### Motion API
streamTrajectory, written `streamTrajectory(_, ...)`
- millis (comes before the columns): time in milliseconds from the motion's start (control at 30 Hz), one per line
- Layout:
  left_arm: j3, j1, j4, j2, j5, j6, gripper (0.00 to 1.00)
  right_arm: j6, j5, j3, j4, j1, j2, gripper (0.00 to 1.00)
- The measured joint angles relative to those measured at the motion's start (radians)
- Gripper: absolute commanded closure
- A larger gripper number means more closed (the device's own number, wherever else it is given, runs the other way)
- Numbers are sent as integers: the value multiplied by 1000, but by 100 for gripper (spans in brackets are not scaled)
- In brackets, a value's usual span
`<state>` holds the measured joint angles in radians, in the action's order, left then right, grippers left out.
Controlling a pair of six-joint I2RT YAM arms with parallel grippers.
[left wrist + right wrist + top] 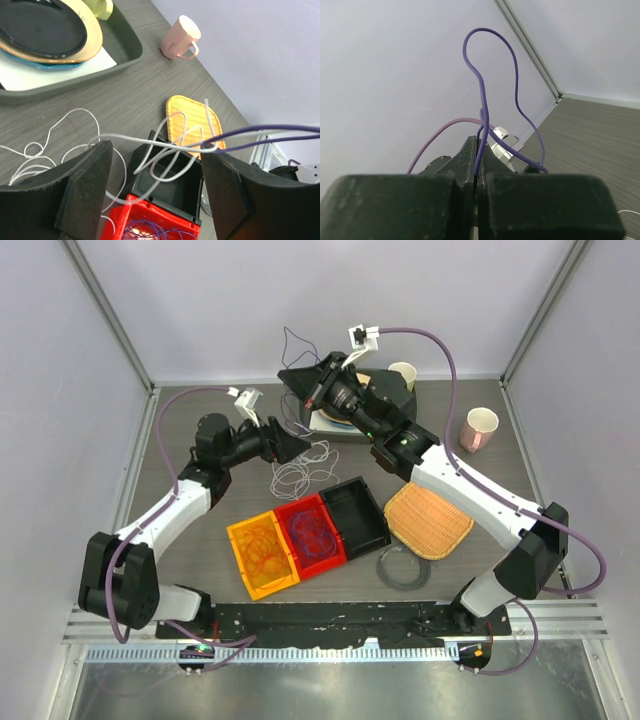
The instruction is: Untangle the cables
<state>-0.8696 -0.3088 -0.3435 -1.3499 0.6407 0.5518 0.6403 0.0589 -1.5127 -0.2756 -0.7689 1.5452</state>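
A loose white cable (298, 476) lies on the table behind the bins. My left gripper (300, 448) hovers high above it, open. In the left wrist view, white strands (150, 144) run across the gap between the fingers (85, 190), and a purple cable (280, 131) hooks round a white strand close to the right finger. My right gripper (313, 392) is raised near the back wall, shut on that purple cable (482, 90), which loops above the jaws. An orange bin (262, 555) holds an orange coil and a red bin (312, 532) holds a purple coil.
An empty black bin (357, 512) stands beside the red one. A wicker mat (428, 521) and a clear ring (403, 567) lie to the right. A tray of plates (345, 425), a cream cup (402, 374) and a pink cup (478, 429) stand at the back.
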Motion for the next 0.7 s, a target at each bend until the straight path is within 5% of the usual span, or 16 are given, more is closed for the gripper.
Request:
streamTrajectory(267,0,-3,-15,-22,14,22,99,2,-13,0,0,-1,0,99)
streamTrajectory(700,5,48,269,53,-322,-10,100,-308,-385,61,84,13,-180,99)
